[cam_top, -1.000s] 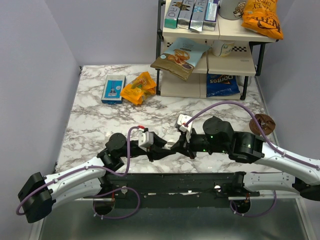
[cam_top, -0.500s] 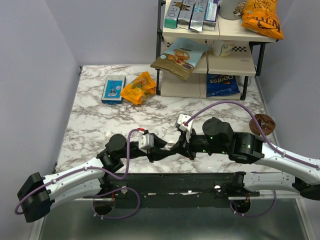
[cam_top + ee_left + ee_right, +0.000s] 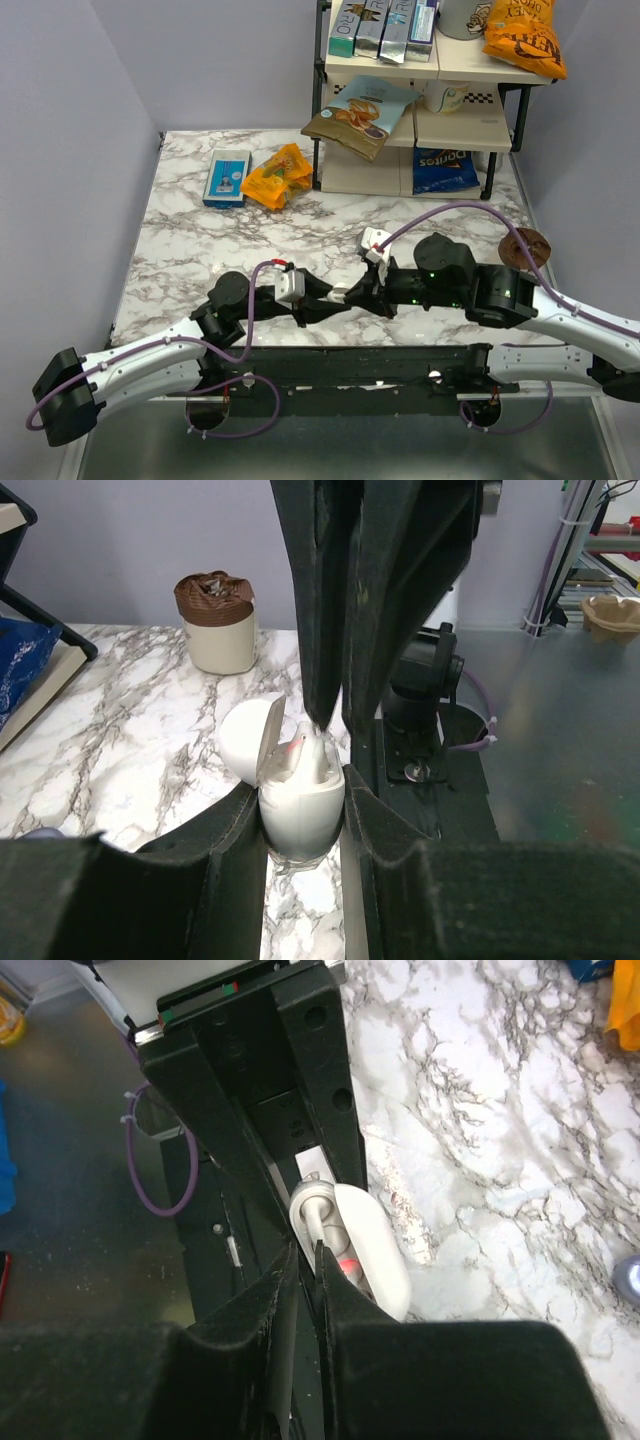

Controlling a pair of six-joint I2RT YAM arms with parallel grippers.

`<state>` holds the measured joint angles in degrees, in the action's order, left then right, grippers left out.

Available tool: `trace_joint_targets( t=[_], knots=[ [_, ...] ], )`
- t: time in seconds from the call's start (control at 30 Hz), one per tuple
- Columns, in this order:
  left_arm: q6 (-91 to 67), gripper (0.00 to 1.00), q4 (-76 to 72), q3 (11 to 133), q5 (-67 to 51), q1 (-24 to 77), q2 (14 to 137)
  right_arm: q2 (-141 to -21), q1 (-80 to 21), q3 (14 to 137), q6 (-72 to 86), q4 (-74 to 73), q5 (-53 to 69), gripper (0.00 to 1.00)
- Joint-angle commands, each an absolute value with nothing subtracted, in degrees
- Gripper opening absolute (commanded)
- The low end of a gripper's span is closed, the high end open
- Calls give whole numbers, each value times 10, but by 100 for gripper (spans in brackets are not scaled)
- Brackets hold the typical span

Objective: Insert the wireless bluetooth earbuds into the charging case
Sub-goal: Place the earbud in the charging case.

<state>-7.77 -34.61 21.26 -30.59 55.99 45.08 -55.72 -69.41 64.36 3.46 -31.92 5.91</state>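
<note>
The charging case [image 3: 300, 815] is a white oval shell with its lid [image 3: 248, 738] hinged open, and a red light glows inside. My left gripper [image 3: 302, 798] is shut on the case and holds it upright well above the table. In the top view the case [image 3: 341, 293] sits between both grippers. My right gripper [image 3: 306, 1252] comes down onto the case mouth, jaws almost closed on the stem of a white earbud [image 3: 318, 1215]. That earbud's head lies in a well of the case [image 3: 378, 1250]. A second earbud is not visible.
A tan jar with a brown top [image 3: 524, 248] stands at the table's right edge. A shelf rack [image 3: 330, 150] with snack bags is at the back. A blue box [image 3: 227, 177] and an orange packet [image 3: 277, 175] lie at the back left.
Both grippers stayed together at the case. The right wrist shifted slightly to the right and the left wrist slightly toward the near edge.
</note>
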Motion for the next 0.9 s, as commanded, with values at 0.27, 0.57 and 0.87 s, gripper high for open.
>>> trace_joint_targets(
  t=[0.27, 0.57, 0.87],
  knots=[
    [-84, 0, -395, 197, -308, 564, 425, -521, -693, 645, 9, -357, 18, 25],
    [-128, 0, -444, 199, -366, 563, 426, -523, -693, 642, -11, -370, 35, 30],
    [-140, 0, -454, 200, -367, 563, 429, -520, -692, 640, -18, -372, 60, 35]
  ],
)
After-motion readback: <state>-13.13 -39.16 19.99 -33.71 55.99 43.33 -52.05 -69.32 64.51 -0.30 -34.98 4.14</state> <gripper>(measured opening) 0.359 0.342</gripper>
